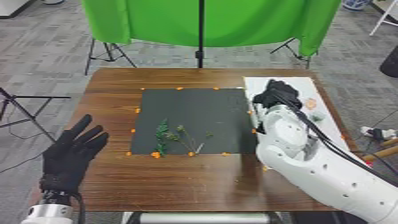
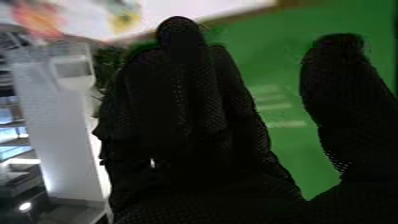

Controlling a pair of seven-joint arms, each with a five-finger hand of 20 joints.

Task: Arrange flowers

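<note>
Left hand [image 1: 67, 159]: spread, empty. Right hand [image 1: 279, 91]: straight-fingered, seemingly empty, over white board [image 1: 305, 87]. Probable pick-up step; next, pinch grip.

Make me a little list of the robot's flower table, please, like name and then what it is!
Table: brown wood
Mat: black, on the table
Leafy sprig: lying on the mat
Thin stems: beside the sprig
Left hand: near the table's left edge, fingers spread
Right hand: at the white board
Backdrop: green cloth
</note>
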